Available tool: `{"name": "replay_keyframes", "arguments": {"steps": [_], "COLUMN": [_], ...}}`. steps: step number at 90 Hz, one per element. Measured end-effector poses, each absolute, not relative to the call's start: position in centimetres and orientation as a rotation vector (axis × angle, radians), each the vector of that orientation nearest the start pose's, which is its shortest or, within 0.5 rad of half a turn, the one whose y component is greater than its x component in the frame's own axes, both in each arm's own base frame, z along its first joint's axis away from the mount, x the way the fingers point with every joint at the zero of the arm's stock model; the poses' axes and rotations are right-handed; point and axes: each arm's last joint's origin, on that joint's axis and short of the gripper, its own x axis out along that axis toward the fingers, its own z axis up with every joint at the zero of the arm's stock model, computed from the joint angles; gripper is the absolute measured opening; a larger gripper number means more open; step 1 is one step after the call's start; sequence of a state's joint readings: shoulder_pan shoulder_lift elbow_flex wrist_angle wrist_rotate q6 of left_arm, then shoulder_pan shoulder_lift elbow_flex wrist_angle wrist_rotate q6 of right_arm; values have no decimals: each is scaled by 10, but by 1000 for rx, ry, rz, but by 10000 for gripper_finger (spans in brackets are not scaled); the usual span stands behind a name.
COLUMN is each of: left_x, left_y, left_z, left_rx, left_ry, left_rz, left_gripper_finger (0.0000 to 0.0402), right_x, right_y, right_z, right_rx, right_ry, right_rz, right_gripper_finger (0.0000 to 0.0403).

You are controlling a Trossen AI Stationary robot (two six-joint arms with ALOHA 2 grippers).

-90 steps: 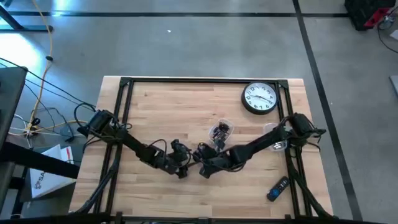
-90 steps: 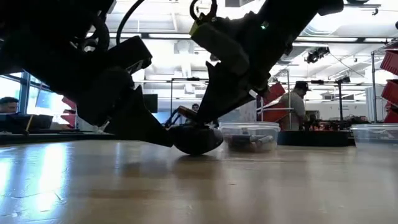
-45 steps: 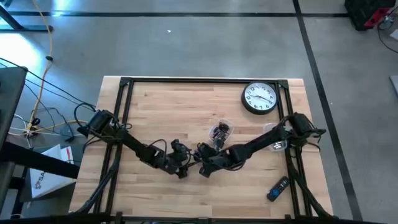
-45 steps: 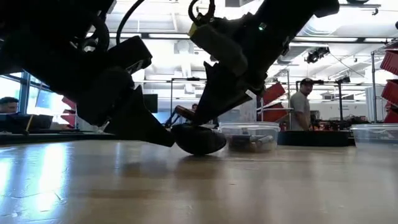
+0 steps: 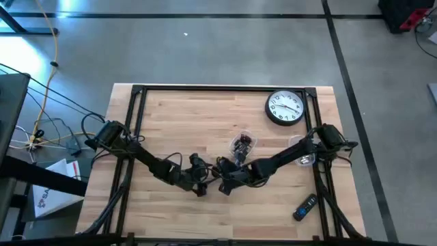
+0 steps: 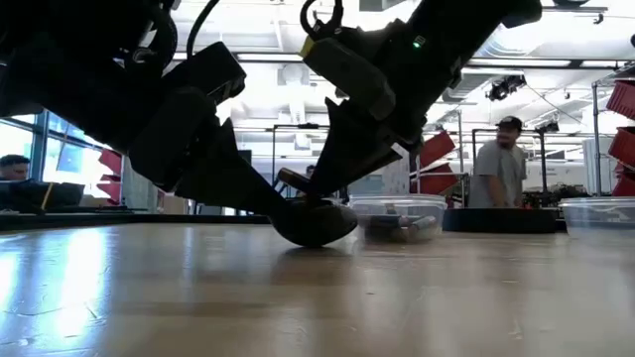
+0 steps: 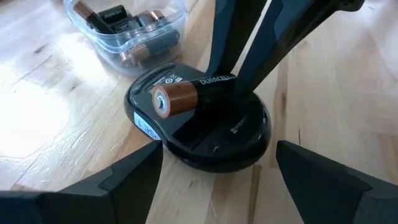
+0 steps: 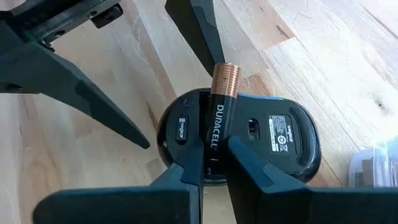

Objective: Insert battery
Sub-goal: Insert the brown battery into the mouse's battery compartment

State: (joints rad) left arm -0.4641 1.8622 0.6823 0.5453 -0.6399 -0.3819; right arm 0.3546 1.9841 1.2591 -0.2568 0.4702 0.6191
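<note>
1. The right gripper (image 8: 208,163) is pinching the battery (image 8: 219,112) by its black end. The copper end pokes up, tilted over the open bay of the upturned mouse (image 8: 273,140), which lies on the table (image 5: 205,116) near its front middle.
2. The left gripper (image 7: 217,165) is spread wide with a finger on either side of the mouse; whether the fingers touch it, I cannot tell.
3. My read: the battery is small, stiff and smooth, so it could swivel in that end grip. Holding nearer the middle would steady it.
4. The mouse looks light and slick and could skid under a push, hence the bracing.
5. The battery reads "DURACELL". The mouse's label is too small to read.
6. A clear tub (image 7: 127,28) of spare batteries sits just beyond.
</note>
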Motion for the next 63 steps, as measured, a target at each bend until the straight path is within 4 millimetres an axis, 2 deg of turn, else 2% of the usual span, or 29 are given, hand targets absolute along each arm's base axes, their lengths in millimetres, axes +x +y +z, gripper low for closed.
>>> {"name": "replay_keyframes", "arguments": {"steps": [28, 63], "left_x": [292, 292], "left_y": [-127, -127], "left_z": [99, 99], "left_rx": [-37, -29], "left_ry": [499, 500], "left_rz": [266, 263], "left_gripper_finger": [296, 296], "right_x": [386, 385], "right_y": [128, 128], "right_z": [138, 137], "right_rx": [177, 172], "right_ry": [823, 828], "right_rz": [-357, -360], "right_gripper_finger": [39, 55]}}
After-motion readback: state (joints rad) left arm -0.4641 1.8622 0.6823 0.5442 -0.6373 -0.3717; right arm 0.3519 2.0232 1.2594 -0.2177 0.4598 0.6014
